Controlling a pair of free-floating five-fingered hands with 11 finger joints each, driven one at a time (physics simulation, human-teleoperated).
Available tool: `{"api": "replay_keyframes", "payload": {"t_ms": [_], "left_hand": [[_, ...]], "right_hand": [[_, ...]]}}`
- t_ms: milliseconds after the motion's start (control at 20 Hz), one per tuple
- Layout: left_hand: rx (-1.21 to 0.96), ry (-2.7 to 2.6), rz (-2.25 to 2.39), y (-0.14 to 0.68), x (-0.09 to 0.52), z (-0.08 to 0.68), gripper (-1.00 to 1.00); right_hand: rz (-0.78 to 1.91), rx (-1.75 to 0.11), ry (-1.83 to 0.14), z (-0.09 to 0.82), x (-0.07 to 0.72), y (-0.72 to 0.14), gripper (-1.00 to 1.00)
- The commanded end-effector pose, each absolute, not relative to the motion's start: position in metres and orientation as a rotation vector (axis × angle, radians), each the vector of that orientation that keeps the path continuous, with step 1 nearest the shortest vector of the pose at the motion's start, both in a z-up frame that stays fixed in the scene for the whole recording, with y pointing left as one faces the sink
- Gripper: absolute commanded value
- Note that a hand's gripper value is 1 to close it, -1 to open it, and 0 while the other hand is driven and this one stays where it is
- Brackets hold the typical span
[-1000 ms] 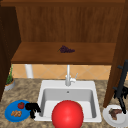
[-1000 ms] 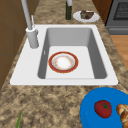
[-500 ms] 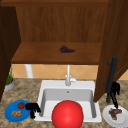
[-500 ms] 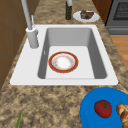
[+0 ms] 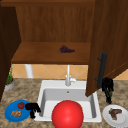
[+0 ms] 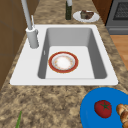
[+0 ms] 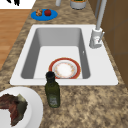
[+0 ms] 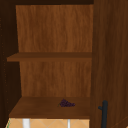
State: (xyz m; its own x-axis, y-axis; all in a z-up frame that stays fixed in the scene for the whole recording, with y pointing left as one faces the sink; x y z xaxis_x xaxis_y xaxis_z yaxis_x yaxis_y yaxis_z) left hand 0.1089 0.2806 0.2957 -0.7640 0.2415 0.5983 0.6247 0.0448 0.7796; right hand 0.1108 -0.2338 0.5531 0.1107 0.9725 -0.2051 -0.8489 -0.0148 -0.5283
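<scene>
My right hand (image 5: 107,84) hovers just right of the lower end of the dark bar handle (image 5: 102,67) on the open cabinet door (image 5: 110,37); its fingers look relaxed and hold nothing. A dark bottle (image 5: 109,98) stands right below it. My left hand (image 5: 32,107) hangs open at the sink's front left corner, beside the blue plate (image 5: 11,110); it appears in the right side view as the left hand (image 7: 13,2). A bunch of purple grapes (image 5: 66,49) lies on the lower cabinet shelf (image 8: 37,107).
A red-rimmed bowl (image 6: 63,62) sits in the white sink (image 6: 100,65), with the faucet (image 5: 68,77) behind. The blue plate carries a tomato (image 6: 103,108) and bread. A white plate (image 7: 35,110) with steak (image 7: 12,107) is at the right. A potted plant (image 5: 9,81) stands far left.
My right hand has moved left and up from above the steak plate to the lower end of the door handle. The left hand has stayed put.
</scene>
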Motion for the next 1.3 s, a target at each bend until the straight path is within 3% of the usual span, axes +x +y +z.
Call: {"api": "replay_keyframes", "payload": {"t_ms": [0,1250], "left_hand": [[-0.879,-2.023,-1.775,0.281,0.109,0.296,0.00],[-0.879,-2.023,-1.775,0.281,0.109,0.296,0.00]], "right_hand": [[1.396,-0.623,-0.233,0.553,0.130,-0.221,-1.00],[1.359,-0.703,-0.081,0.529,0.231,-0.151,-1.00]]}}
